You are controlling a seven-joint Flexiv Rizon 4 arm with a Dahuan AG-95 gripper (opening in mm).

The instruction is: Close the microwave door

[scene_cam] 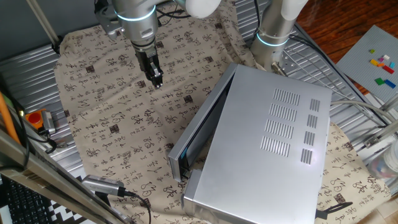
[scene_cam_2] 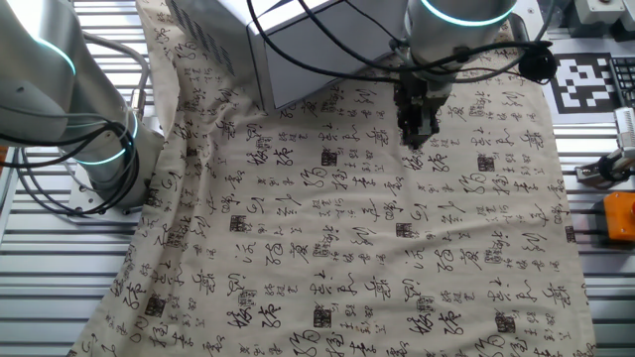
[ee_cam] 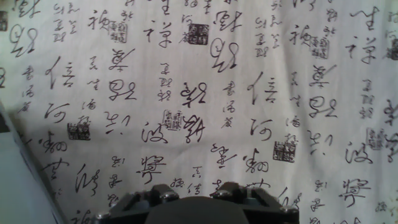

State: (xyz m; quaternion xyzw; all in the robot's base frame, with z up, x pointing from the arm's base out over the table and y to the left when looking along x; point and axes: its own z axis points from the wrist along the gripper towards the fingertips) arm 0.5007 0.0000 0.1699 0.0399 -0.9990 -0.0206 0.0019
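Note:
The microwave [scene_cam: 273, 143] is a large silver-grey box with vent slots on top, at the right of the table. The microwave door [scene_cam: 194, 121] is a long thin silver panel with a dark inner face. It stands ajar along the box's left side, with the gap widest at the near end. My gripper [scene_cam: 156, 79] hangs over the cloth to the left of the door, well apart from it. It also shows in the other fixed view [scene_cam_2: 418, 134] and the hand view [ee_cam: 196, 193]. Its fingertips [ee_cam: 163, 196] stand a little apart with only cloth between them. It holds nothing.
A cloth printed with calligraphy [scene_cam: 112, 118] covers the table. A second arm's base [scene_cam: 273, 37] stands behind the microwave. An orange object [scene_cam: 37, 119] sits at the left edge and cables [scene_cam: 106, 186] lie at the front left. A grey edge [ee_cam: 18, 180] shows at the hand view's lower left.

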